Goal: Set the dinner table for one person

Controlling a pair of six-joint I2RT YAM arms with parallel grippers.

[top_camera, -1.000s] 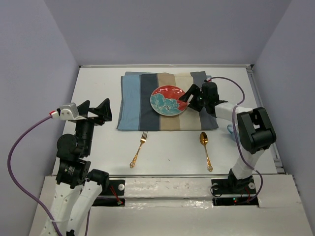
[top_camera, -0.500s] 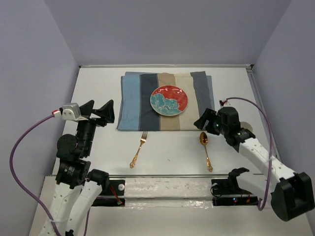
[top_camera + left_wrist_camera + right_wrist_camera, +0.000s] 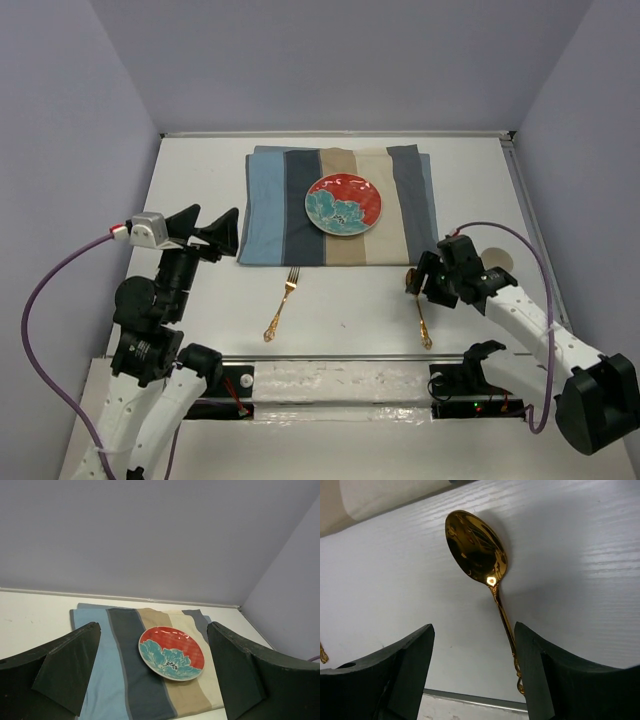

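Note:
The white dinner table (image 3: 200, 170) carries a striped placemat (image 3: 270, 205) with a red and teal plate (image 3: 343, 204) on it. A gold fork (image 3: 281, 303) and a gold spoon (image 3: 420, 312) lie on the table in front of the mat. My right gripper (image 3: 425, 279) is open and empty, low over the spoon's bowl. In the right wrist view the spoon (image 3: 476, 547) lies ahead of the gripper (image 3: 475, 672), its handle running beside the right finger (image 3: 545, 670). My left gripper (image 3: 207, 235) is open and empty, left of the mat. Its wrist view faces the plate (image 3: 171, 652).
A pale round object (image 3: 495, 258) lies on the table right of my right gripper. The raised rim (image 3: 520, 190) bounds the table on the right, with grey walls behind and at both sides. A beige corner of the mat (image 3: 370, 500) shows in the right wrist view.
My right gripper has left the plate and come back and down over the spoon's bowl. My left gripper has drifted slightly right. Plate, fork and spoon have not moved.

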